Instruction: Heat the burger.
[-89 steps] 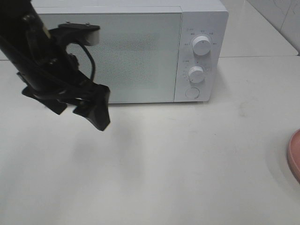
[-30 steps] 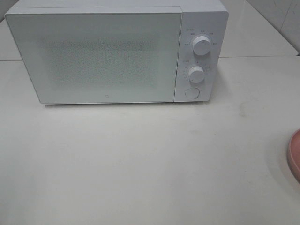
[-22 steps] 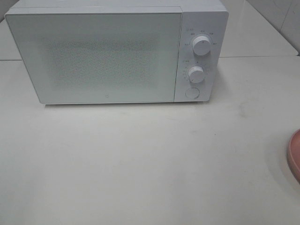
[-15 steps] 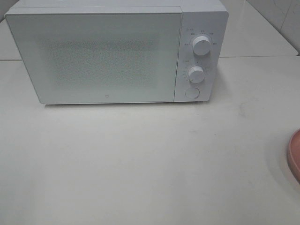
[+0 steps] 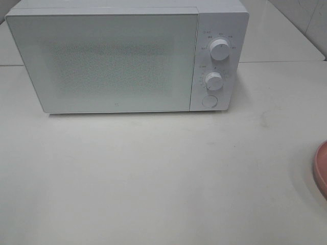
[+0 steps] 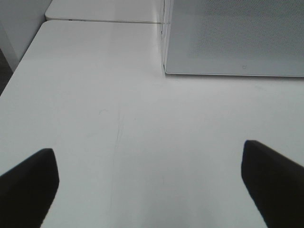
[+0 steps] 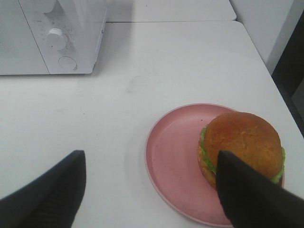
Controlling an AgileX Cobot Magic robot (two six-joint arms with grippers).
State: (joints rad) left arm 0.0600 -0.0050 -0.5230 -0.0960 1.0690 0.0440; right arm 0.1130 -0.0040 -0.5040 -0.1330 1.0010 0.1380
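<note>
Meanwhile, on the worktop: a white microwave (image 5: 127, 56) stands at the back edge, door shut, nothing in front of it
Controls: two round knobs, upper (image 5: 219, 50) and lower (image 5: 213, 81), sit above a round button (image 5: 209, 101) on the microwave's right-hand panel
Burger: the burger (image 7: 241, 147), golden bun over green lettuce, rests on the pink plate (image 7: 173, 156), toward one side of it rather than at its centre
Plate: near the worktop's right edge, well apart from the microwave; only a sliver of its rim shows in the high view (image 5: 321, 168)
Right gripper: the right gripper (image 7: 152, 199) is held up and back from the plate with its dark fingers (image 7: 247, 194) spread wide and nothing between them; one finger overlaps the burger in the wrist view, though without touching it
Left gripper: the left gripper (image 6: 156, 185) is fully spread and empty, held high and well back from the microwave
Arms: neither shows in the high view
</note>
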